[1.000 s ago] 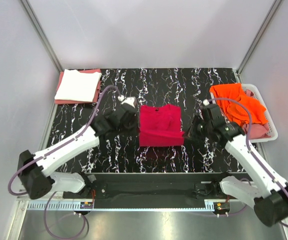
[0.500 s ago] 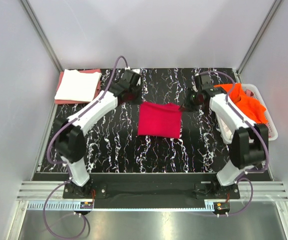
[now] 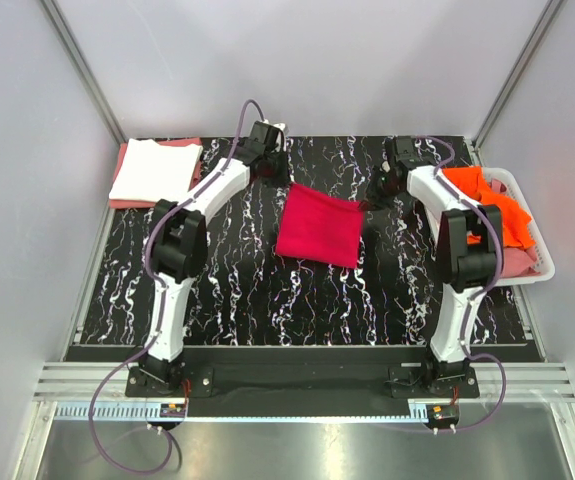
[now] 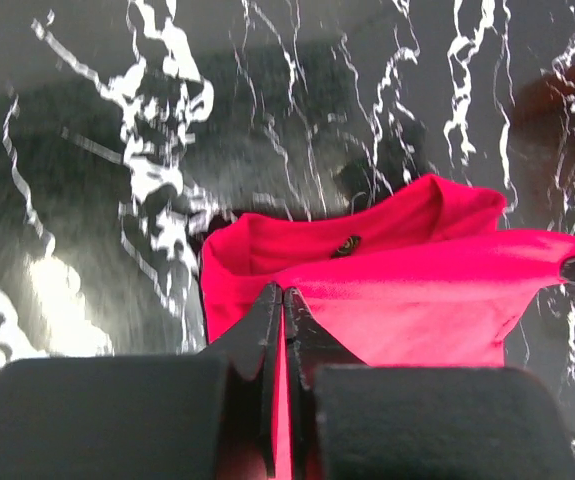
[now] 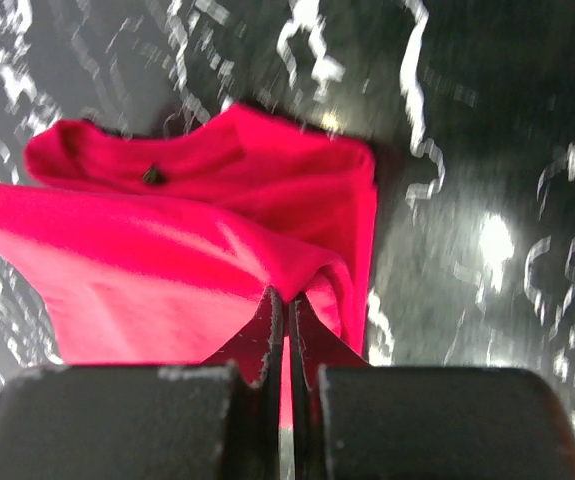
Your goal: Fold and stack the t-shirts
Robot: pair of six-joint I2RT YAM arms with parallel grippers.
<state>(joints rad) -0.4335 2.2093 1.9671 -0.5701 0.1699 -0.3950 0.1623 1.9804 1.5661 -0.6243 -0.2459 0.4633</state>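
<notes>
Since a sec ago: both arms have swung from the near half of the table out to full stretch toward the far edge. The crimson t-shirt point(image 3: 317, 226) has gone with them and now lies as a smaller, slightly skewed square.

Top view: shirt sits mid-table, a bit toward the far edge. L gripper point(image 3: 285, 183) is at its far-left corner and R gripper point(image 3: 370, 200) at its far-right corner. The held edge runs left-right between them, with the R end slightly nearer. The rest of the cloth lies on the near side of both grippers. A folded white t-shirt point(image 3: 152, 168) on a salmon t-shirt point(image 3: 189, 146) is in the far-left corner, so the L arm is closer to that stack. Orange t-shirts point(image 3: 477, 205) are in the basket point(image 3: 539, 262) at the right edge.

L wrist: L gripper point(image 4: 283, 296) has its fingers pressed together, pinching red cloth. The collar point(image 4: 347, 232) opens just beyond, over the table point(image 4: 97, 160).

R wrist: R gripper point(image 5: 285, 300) is likewise clamped on a bunched red corner, w/ the shirt spreading away to the left.

Judgement: next is letting go of this edge, then moving the shirt left to the stack.
</notes>
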